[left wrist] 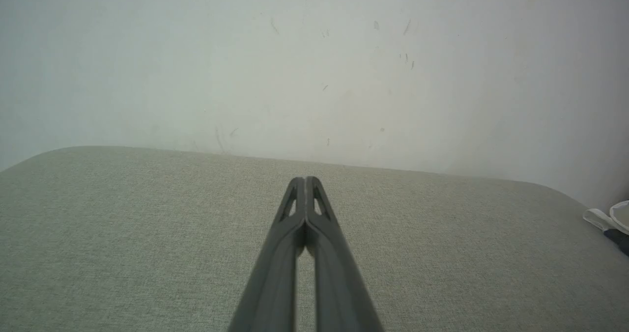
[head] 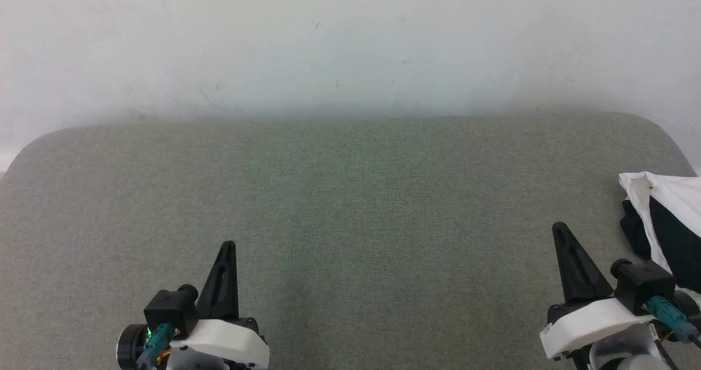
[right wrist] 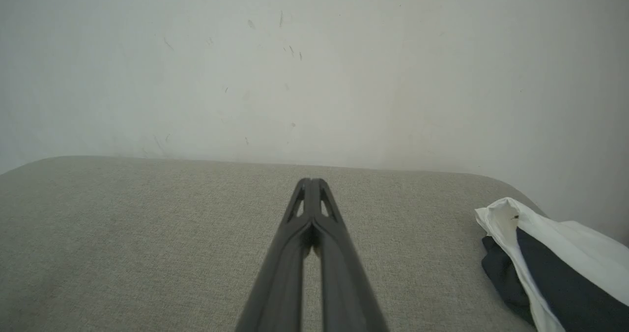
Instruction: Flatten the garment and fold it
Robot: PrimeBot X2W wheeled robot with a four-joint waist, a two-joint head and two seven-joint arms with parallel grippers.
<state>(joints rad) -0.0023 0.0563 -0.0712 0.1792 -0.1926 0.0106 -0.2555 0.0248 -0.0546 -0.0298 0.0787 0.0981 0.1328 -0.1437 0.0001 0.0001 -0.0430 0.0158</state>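
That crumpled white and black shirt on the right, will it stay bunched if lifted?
Probably not: the garment lies in soft folds, so it should droop and unfurl. It looks thin, likely light. Pushed across the woven surface, it would probably wrinkle, not slide.

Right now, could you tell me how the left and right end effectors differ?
The right end effector is near the crumpled garment; the left end effector is far from it. In the head view, the right one leans left; the left one stands nearly upright. Both are shut and empty.
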